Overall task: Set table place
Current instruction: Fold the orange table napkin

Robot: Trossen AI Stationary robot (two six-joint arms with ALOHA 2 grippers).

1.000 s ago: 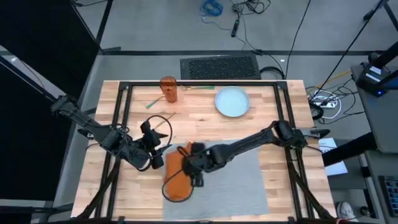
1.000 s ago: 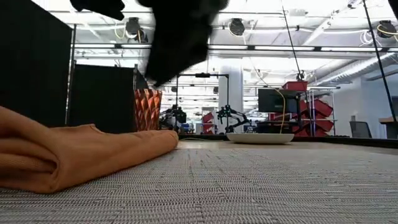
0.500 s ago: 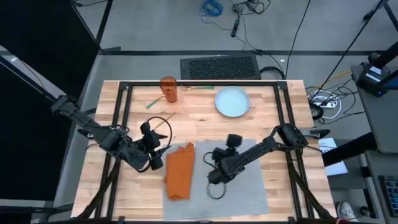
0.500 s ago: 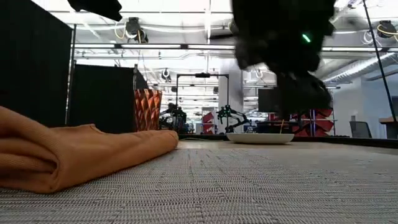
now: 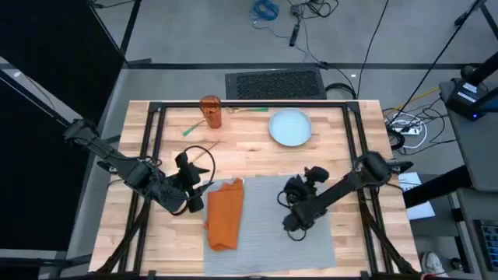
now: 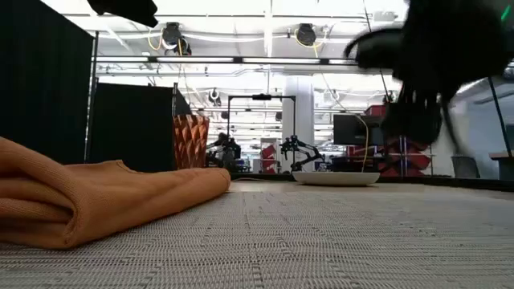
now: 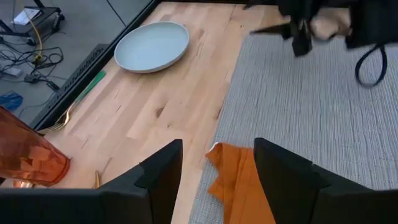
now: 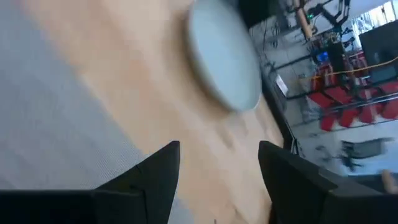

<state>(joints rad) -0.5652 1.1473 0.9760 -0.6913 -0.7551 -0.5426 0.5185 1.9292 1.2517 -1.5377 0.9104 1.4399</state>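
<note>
The grey placemat (image 5: 268, 233) lies flat on the wooden table (image 5: 241, 152) at its near middle. A folded orange napkin (image 5: 224, 216) rests on the mat's left edge. The pale blue plate (image 5: 290, 127) sits on the bare wood at the far side. My right gripper (image 8: 217, 186) hangs open over the mat's right half (image 5: 307, 183), pointing toward the plate, with nothing between its fingers. My left gripper (image 7: 217, 180) stands open and empty just left of the napkin's far corner (image 7: 233, 165), above the mat's left edge (image 5: 204, 183).
An orange faceted glass (image 5: 211, 111) stands at the far left of the table. A fork with a green strip (image 7: 68, 109) lies between the glass and the plate. Black frame bars (image 5: 156, 148) run along the tabletop's sides.
My right gripper has left the napkin and swung toward the table's right edge across the placemat, turning its fingers toward the plate. The napkin lies still on the mat's left edge.
</note>
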